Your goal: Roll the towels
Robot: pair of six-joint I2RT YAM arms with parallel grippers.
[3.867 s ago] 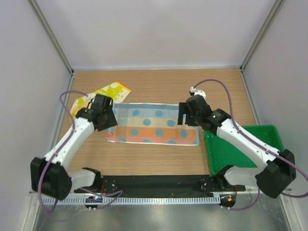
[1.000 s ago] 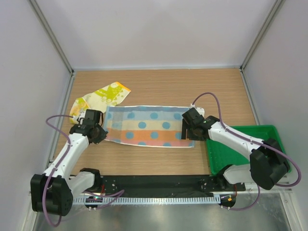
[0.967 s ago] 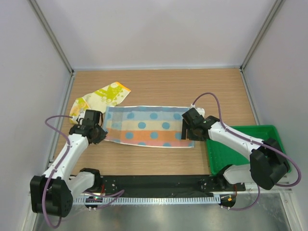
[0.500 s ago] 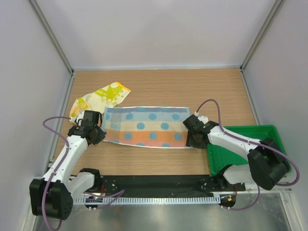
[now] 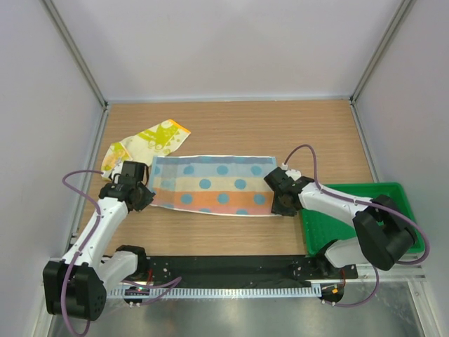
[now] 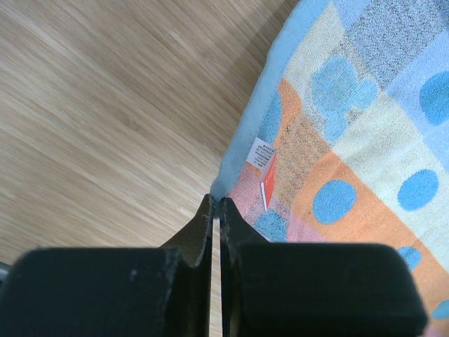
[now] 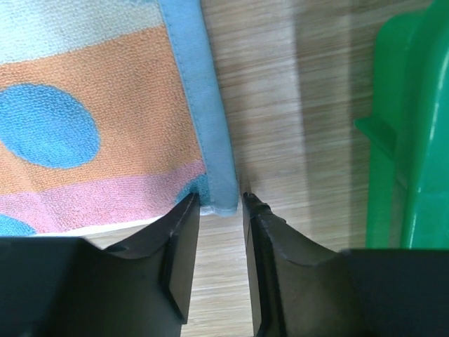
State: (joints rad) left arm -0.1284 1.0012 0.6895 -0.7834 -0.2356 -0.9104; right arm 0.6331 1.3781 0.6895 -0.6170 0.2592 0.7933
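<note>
The light blue polka-dot towel (image 5: 214,184) lies flat and spread out mid-table. My left gripper (image 5: 145,199) is at its near-left corner. In the left wrist view the left gripper (image 6: 216,202) is shut, with the towel (image 6: 351,161) corner pinched at the tips beside a small red-and-white tag (image 6: 263,165). My right gripper (image 5: 281,206) is low at the near-right corner. In the right wrist view the right gripper (image 7: 219,200) stands narrowly open, its tips straddling the blue hem of the towel (image 7: 105,119). The pale yellow towel (image 5: 151,139) lies crumpled at the back left.
A green plastic tray (image 5: 396,191) stands at the near right, just right of my right gripper; its wall (image 7: 414,140) shows close by in the right wrist view. Bare wooden table lies beyond the towel, and grey walls enclose the table.
My right gripper has come down to the towel's near-right corner, and its jaws have narrowed. The left gripper has closed at the left corner.
</note>
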